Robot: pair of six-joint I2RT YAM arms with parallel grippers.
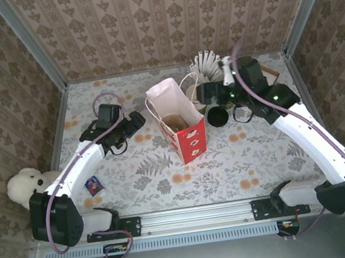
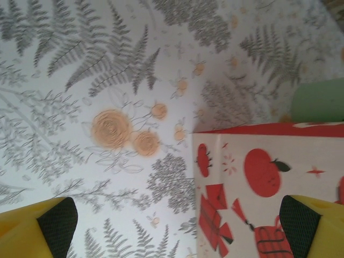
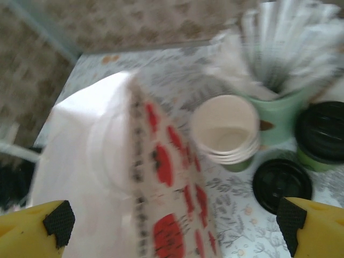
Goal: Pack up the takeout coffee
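Your right gripper (image 3: 172,228) hovers close by the paper bag (image 3: 107,161), its jaws spread wide and holding nothing. You'll see the lidded coffee cup (image 3: 322,134) standing on the surface (image 3: 236,223) outside the bag, off to its right, apart from the gripper.

No legible text or labels

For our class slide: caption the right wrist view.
Open right pincer by red-and-white paper bag; stacked lidless green paper cups and black-lidded green paper cup beyond.
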